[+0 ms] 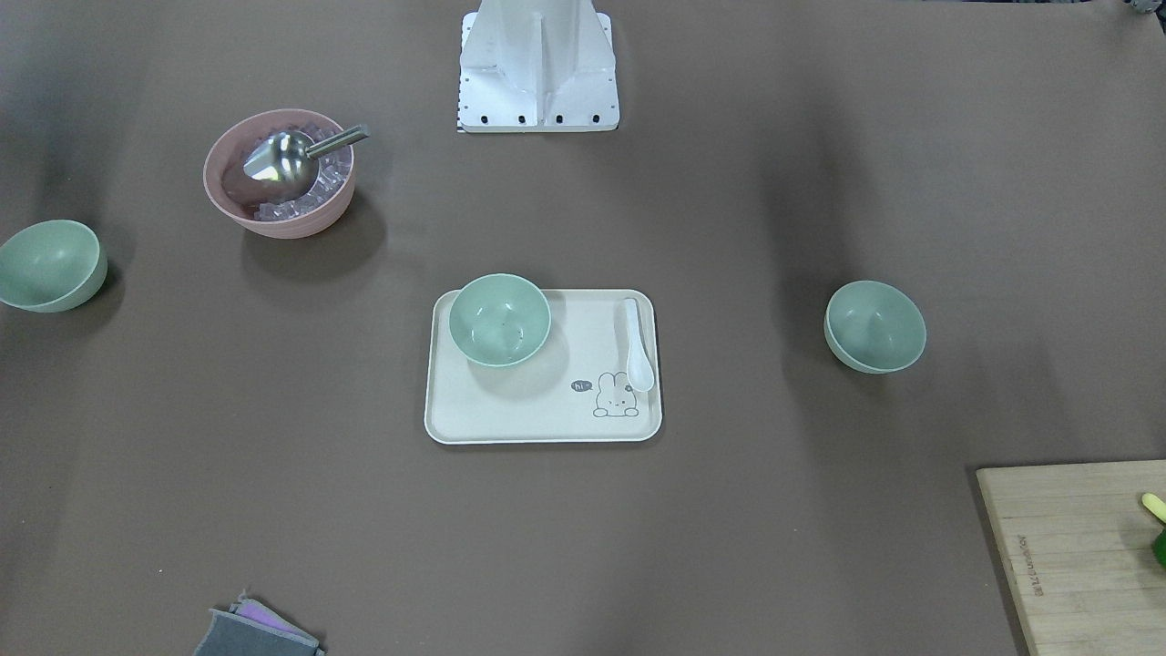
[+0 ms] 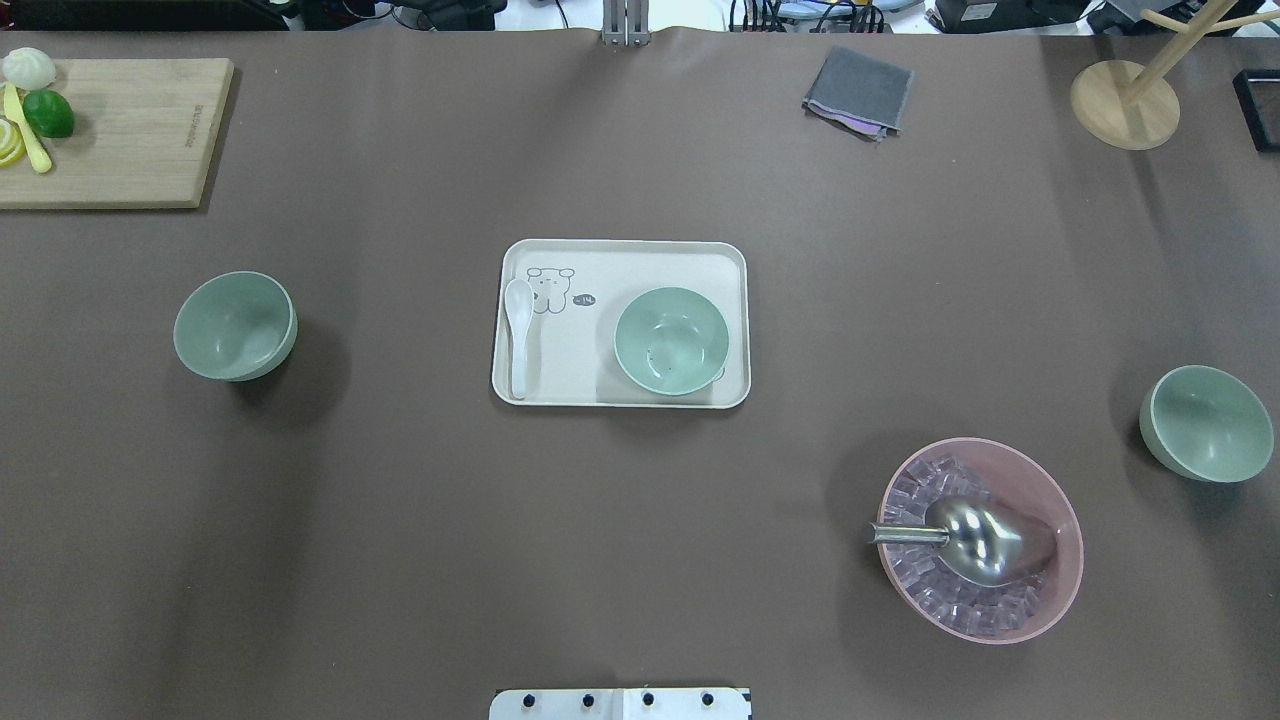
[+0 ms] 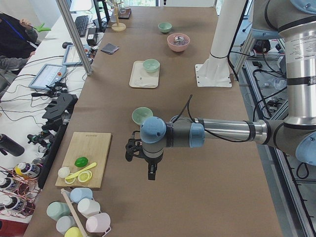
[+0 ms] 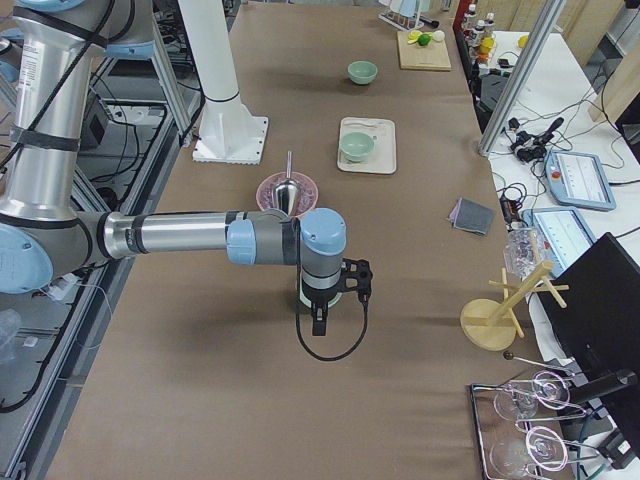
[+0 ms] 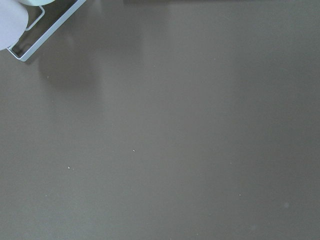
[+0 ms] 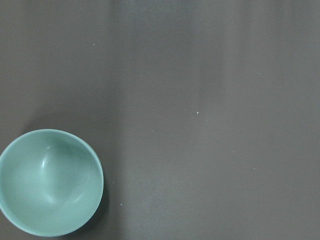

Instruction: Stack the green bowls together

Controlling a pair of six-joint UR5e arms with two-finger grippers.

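Observation:
Three pale green bowls stand apart, all upright. One (image 2: pixel 671 340) sits on the cream tray (image 2: pixel 620 265) in the middle. One (image 2: pixel 235 326) stands on the table's left, and one (image 2: pixel 1205 423) at the far right. The same bowls show in the front view: tray bowl (image 1: pixel 500 320), left-side bowl (image 1: pixel 874 326), right-side bowl (image 1: pixel 50 265). My left gripper (image 3: pixel 150 173) hangs above bare table, nearer the camera than the left bowl (image 3: pixel 142 115). My right gripper (image 4: pixel 318 325) hangs beside the right bowl (image 6: pixel 50 182). I cannot tell whether either is open or shut.
A pink bowl (image 2: pixel 980 540) with ice and a metal scoop (image 2: pixel 965 538) stands between the tray and the right bowl. A white spoon (image 2: pixel 518 335) lies on the tray. A cutting board (image 2: pixel 120 130) with lime, a grey cloth (image 2: pixel 858 92) and a wooden stand (image 2: pixel 1125 105) line the far edge.

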